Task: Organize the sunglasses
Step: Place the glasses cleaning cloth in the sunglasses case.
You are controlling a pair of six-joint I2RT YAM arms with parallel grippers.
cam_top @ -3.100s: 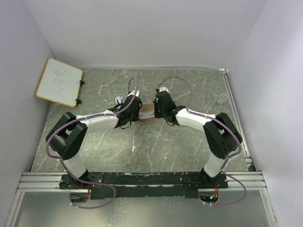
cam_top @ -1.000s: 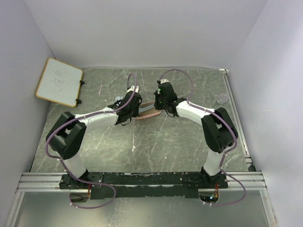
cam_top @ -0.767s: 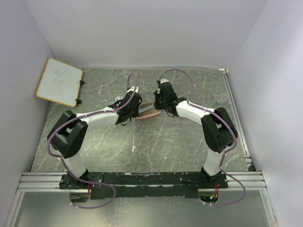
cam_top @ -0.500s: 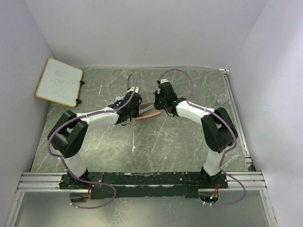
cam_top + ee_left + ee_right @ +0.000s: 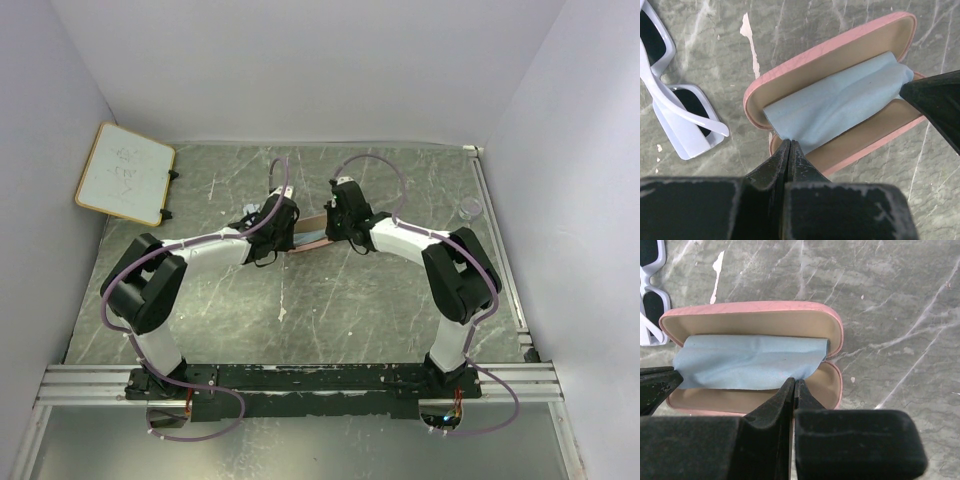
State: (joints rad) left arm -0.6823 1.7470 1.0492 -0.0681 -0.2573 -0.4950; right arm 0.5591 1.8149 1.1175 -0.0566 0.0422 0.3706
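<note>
The left fingers (image 5: 784,154) are pressed fully together, and a corner of the blue cloth (image 5: 840,100) is pinched between their tips. The right fingers (image 5: 789,390) are likewise closed tight, and the cloth's opposite end is gripped at their tips. In the left wrist view the dark tip of the right fingers is seen touching the far corner of the cloth, so the cloth is spanned between the two pairs of tips.

The pink case (image 5: 830,47) is seen lying open on the bench (image 5: 350,300), just ahead of both pairs of fingers. Its tan lining is exposed, and the cloth is laid lengthwise inside it, across the hinge line between the two halves. The near rim of the case is met by the tips of the left fingers.

The sunglasses (image 5: 690,140) are found on the bench ahead and to the left of the left fingers, just beside the case but apart from it. They are gripped by neither pair of fingers. Their pale frame, dark lenses and one folded arm are shown.

A whiteboard (image 5: 125,172) is propped far to the left of the left fingers, against the wall.
</note>
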